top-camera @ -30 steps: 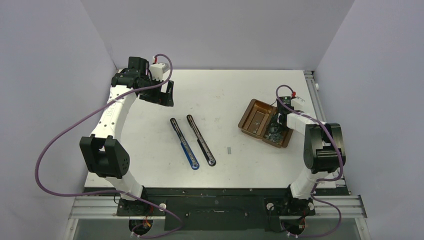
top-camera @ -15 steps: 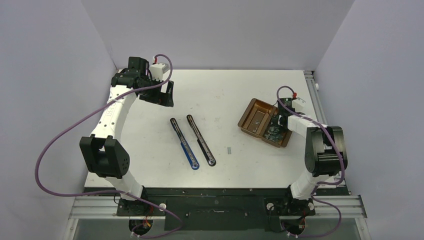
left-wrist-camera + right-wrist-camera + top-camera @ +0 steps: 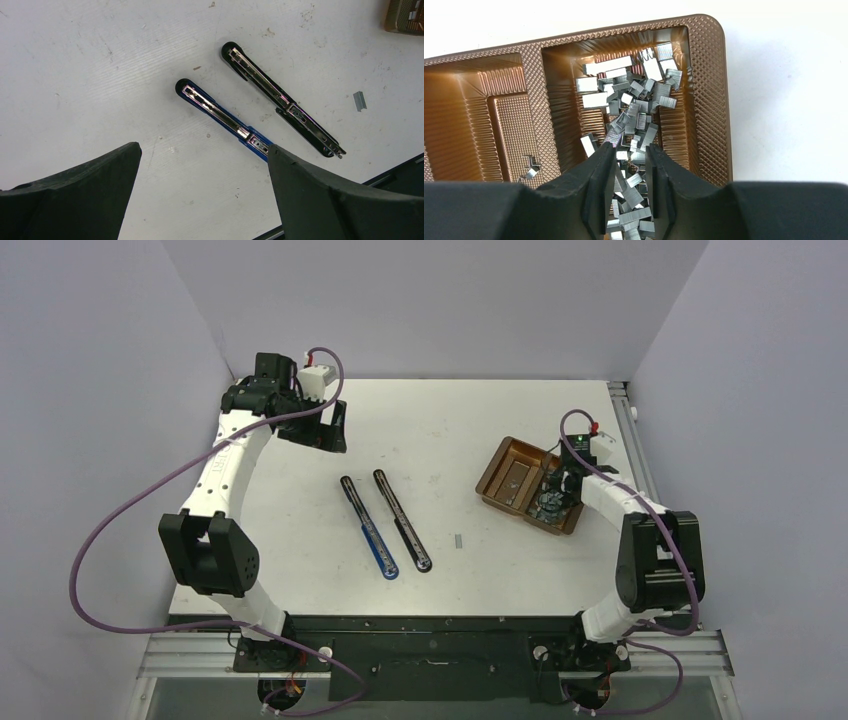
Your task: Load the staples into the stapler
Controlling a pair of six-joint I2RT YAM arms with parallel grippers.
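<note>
Two staplers lie opened flat mid-table as two long bars, a blue one (image 3: 368, 528) (image 3: 222, 117) and a black one (image 3: 402, 520) (image 3: 280, 100), metal channels up. The staples (image 3: 634, 100) are piled in the right compartment of a brown tray (image 3: 503, 472) (image 3: 709, 90). My right gripper (image 3: 553, 498) (image 3: 630, 146) hangs low over that pile. Its fingers (image 3: 599, 170) stand a narrow gap apart, with staples showing between them; nothing looks pinched. My left gripper (image 3: 328, 430) (image 3: 204, 147) is wide open and empty at the far left, above bare table, short of the blue bar.
One loose staple strip (image 3: 459, 540) (image 3: 359, 100) lies on the table right of the black bar. The tray's left compartment (image 3: 479, 125) holds only a small staple piece (image 3: 530, 167). The table's near edge shows as a dark rail (image 3: 430, 625).
My right arm's elbow has swung to the right and nearer while its gripper stayed over the tray. The left arm and the staplers have not moved.
</note>
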